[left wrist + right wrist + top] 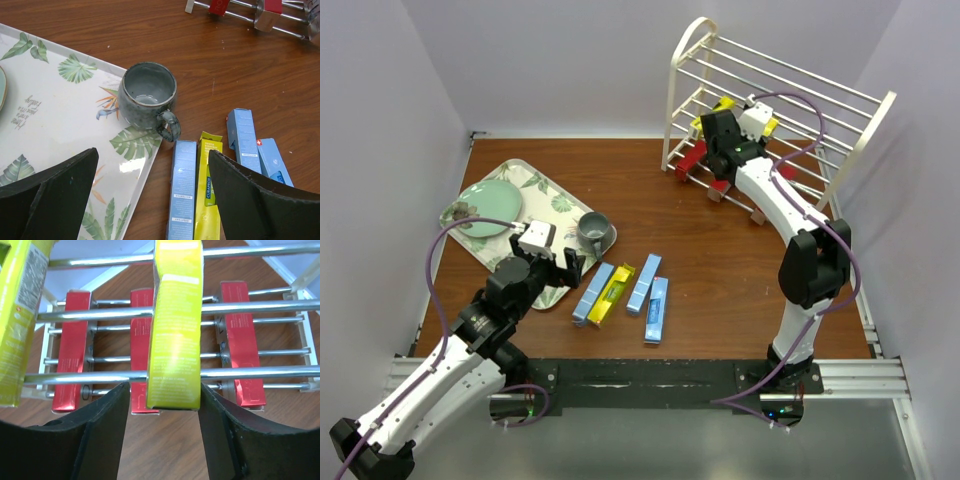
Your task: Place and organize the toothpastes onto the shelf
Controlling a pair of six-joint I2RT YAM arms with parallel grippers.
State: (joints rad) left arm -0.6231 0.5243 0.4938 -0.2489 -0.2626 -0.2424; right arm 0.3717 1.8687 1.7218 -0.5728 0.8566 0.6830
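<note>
Straddling a yellow toothpaste [175, 325] on the shelf [100, 314], the right gripper [165, 395], seemingly slack, could tip it through the rods; the left gripper [153, 157] gapes empty.

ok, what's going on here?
Right end effector straddles a yellow toothpaste box on the shelf, a gap on one side, not clamped. A second yellow box lies beside it; three red boxes lie on the tier below. Left end effector hovers open near the grey mug. Three light blue boxes and a third yellow box lie on the table.

Left claw [152, 152] gaping, right claw [165, 387] loosely parted
</note>
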